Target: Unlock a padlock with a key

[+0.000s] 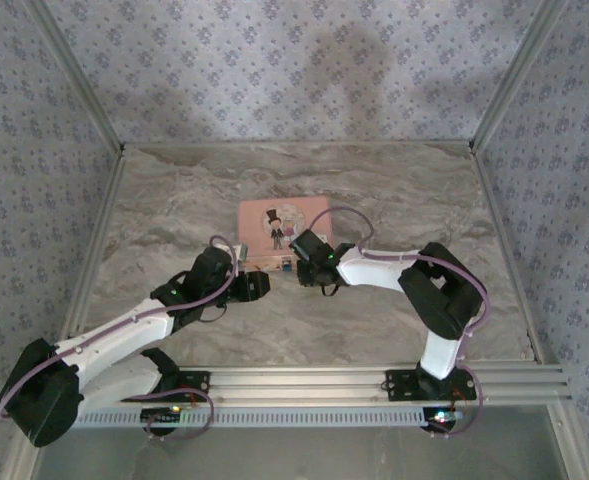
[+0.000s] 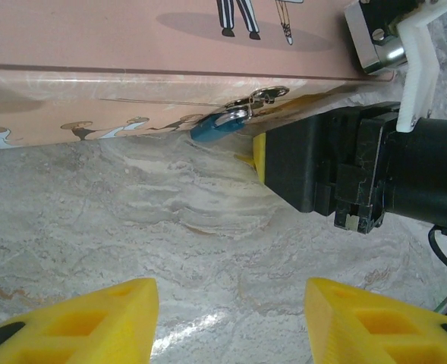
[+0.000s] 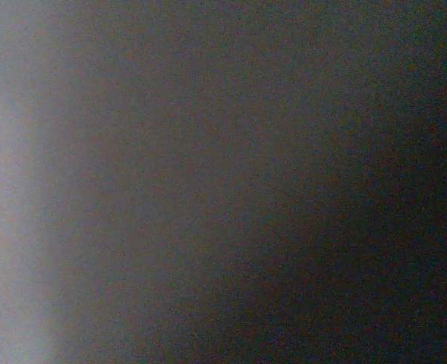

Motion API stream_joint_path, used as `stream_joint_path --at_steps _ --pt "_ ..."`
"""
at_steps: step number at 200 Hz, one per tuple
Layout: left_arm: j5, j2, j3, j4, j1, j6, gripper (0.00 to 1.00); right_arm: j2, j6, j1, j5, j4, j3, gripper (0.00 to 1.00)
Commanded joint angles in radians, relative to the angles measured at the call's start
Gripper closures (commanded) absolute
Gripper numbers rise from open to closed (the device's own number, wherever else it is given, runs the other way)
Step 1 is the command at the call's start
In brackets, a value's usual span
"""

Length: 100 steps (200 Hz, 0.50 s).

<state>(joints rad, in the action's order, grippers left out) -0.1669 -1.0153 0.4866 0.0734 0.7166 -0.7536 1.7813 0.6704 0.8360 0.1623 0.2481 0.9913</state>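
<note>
The padlock (image 2: pixel 212 127) is seen hung from the clasp on the front of the pink tin (image 2: pixel 132 45). The left tool (image 2: pixel 231 322) is spread apart and empty; whether the right tool (image 2: pixel 261 158), just beside the padlock, is closed cannot be told

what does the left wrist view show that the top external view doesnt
Left wrist adds: the blue padlock hanging from the silver clasp up close, and the left pincer open, holding nothing. Top external adds: the left arm down to its base, the mounting rail, the patterned walls, the full lid picture. Shared: the pink tin, the marble table, the right arm at the tin's front.
</note>
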Motion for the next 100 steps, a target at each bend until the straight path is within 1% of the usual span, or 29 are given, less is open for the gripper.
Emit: stream_joint_path --at_steps 1,37,45,63,92,100 --pt "0.011 0.015 0.003 -0.024 0.006 -0.008 0.47 0.053 0.052 0.025 -0.05 0.095 -0.05 0.66" --pt "0.009 0.012 0.006 -0.025 0.006 -0.009 0.47 0.049 0.064 0.042 -0.044 0.122 -0.054 0.67" --pt "0.009 0.014 0.006 -0.024 0.006 -0.01 0.47 0.049 0.064 0.045 -0.044 0.13 -0.058 0.71" --pt "0.01 0.017 0.006 -0.021 0.006 -0.009 0.47 0.041 0.07 0.049 -0.044 0.132 -0.078 0.73" --pt "0.013 0.014 0.007 -0.021 0.006 -0.008 0.47 0.03 0.077 0.058 -0.031 0.132 -0.101 0.73" --pt "0.014 0.012 0.009 -0.022 0.006 -0.01 0.47 0.029 0.077 0.059 -0.031 0.131 -0.102 0.8"
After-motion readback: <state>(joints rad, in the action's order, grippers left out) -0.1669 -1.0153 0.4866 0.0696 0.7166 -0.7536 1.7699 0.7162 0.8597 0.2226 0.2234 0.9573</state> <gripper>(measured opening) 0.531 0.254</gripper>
